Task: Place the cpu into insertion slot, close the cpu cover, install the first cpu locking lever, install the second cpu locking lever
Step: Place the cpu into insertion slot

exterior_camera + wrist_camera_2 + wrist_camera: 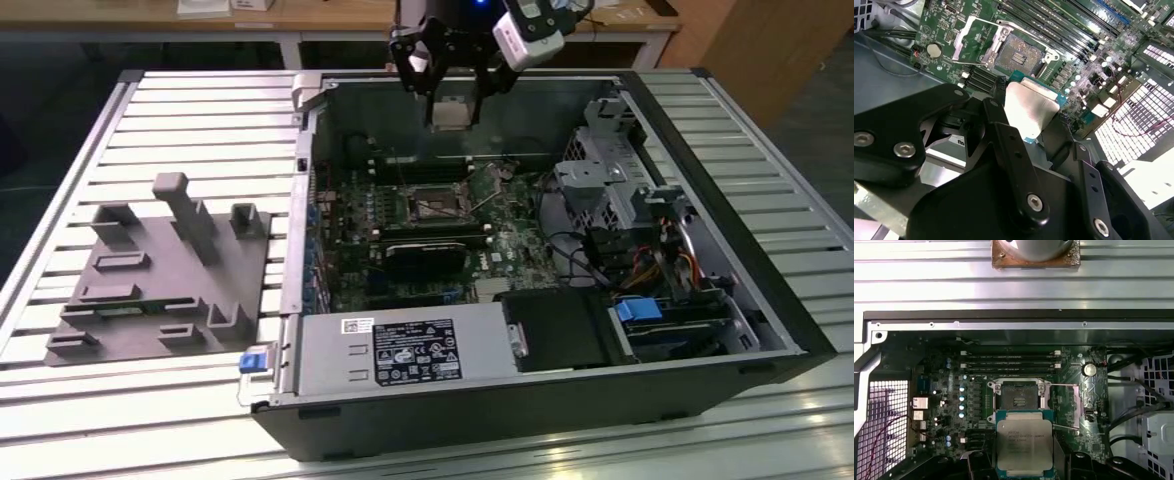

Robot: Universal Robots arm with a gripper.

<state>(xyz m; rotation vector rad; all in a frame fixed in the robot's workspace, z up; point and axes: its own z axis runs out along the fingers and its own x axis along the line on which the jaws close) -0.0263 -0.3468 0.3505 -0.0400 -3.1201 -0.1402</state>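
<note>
While the tool [451, 97] hangs above the far wall of the open computer case [561, 405], we find its black fingers [1004, 137] clamped on the cpu [453, 114], pressing on two opposite edges. The chip is in the air, clear of everything in the case. In both wrist views its dull silver top faces the camera.

Inside the case, the insertion slot [1016, 397] sits in the green motherboard [1096, 395], apart from the chip. Its dark centre is bare. In the second wrist view the cpu cover [976, 40] is swung off the socket and sits just beside it, with green board showing through its square window. Long black memory slots [1009, 362] run along one side of the socket, and a round coin battery [1089, 370] lies near a corner of it.

The case holds more. A black card [420, 258] lies across the board on the nearer side of the socket. A silver power supply [400, 355] with a label fills the near end. A grey drive cage [594, 185] and coloured cables [654, 265] take up the exterior view's right.

The case lies on its side on a slatted metal surface [200, 120]. A grey moulded fixture [160, 290] rests on the slats at the exterior view's left, near the case but apart from it.
</note>
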